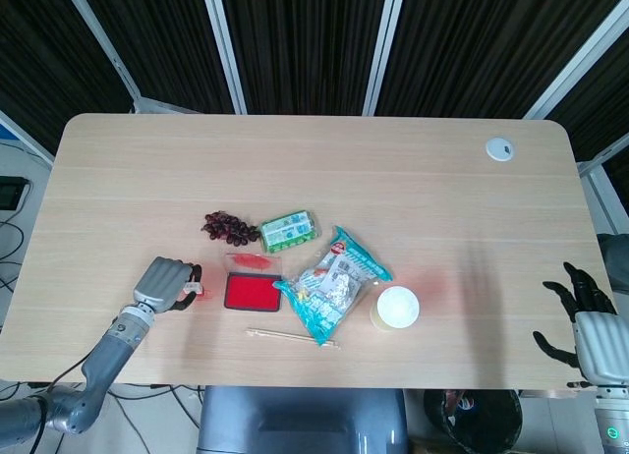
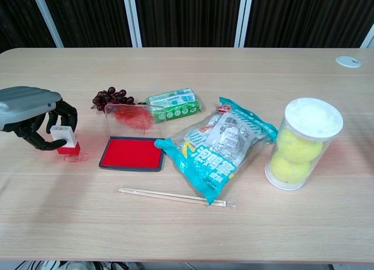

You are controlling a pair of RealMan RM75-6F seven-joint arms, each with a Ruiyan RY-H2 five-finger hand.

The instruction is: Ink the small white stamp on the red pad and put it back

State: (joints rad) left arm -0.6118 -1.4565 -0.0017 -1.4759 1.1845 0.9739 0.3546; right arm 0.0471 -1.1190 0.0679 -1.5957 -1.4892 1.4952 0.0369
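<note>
Wooden tabletop: left hand [image 2: 35, 115] pinches the small white stamp [image 2: 64, 139], inked face down, at nine o'clock of the red ink pad [image 2: 132, 153]. A careless release could topple it, smearing ink. Right hand [image 1: 582, 321] hangs empty, fingers apart.

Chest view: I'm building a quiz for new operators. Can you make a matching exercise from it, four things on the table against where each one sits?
Things
1. stamp
2. chopsticks
3. grapes
4. tube of balls

Places
A. far right of the cluster, standing upright
B. behind the ink pad, beside the green packet
C. in the left hand, left of the ink pad
D. lying flat in front of the snack bag

Pairs: 1-C, 2-D, 3-B, 4-A
</note>
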